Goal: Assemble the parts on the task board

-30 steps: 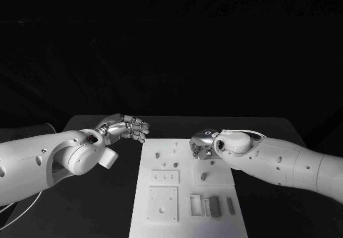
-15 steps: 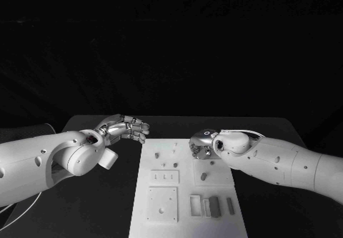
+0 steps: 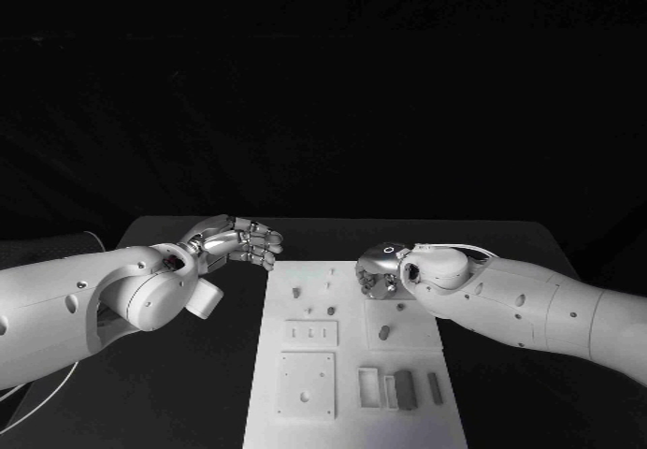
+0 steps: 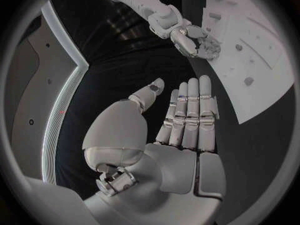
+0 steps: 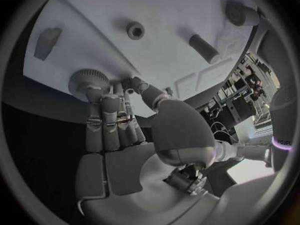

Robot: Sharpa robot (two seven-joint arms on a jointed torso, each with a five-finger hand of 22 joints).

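Observation:
The white task board (image 3: 418,360) lies lengthwise in the middle of the table. Small grey parts are on it: a peg (image 3: 296,293), another peg (image 3: 386,331) and grey bars (image 3: 403,388) near the front. My right hand (image 3: 381,274) is low over the board's far right part. Its fingertips (image 5: 95,96) and thumb close on a round knurled part (image 5: 89,80) at the board's edge. A wedge (image 5: 48,39), a small ring (image 5: 135,31) and a peg (image 5: 204,48) lie beyond it. My left hand (image 3: 237,241) hovers off the board's far left corner, fingers (image 4: 190,112) partly curled, holding nothing.
Two white inset plates, one with slots (image 3: 310,334) and one with holes (image 3: 306,383), occupy the board's near left. Black table (image 3: 176,374) surrounds the board on both sides. My right hand (image 4: 187,35) also appears in the left wrist view, at the board's (image 4: 262,40) edge.
My right hand has barely moved. The left hand and the parts on the board have not moved.

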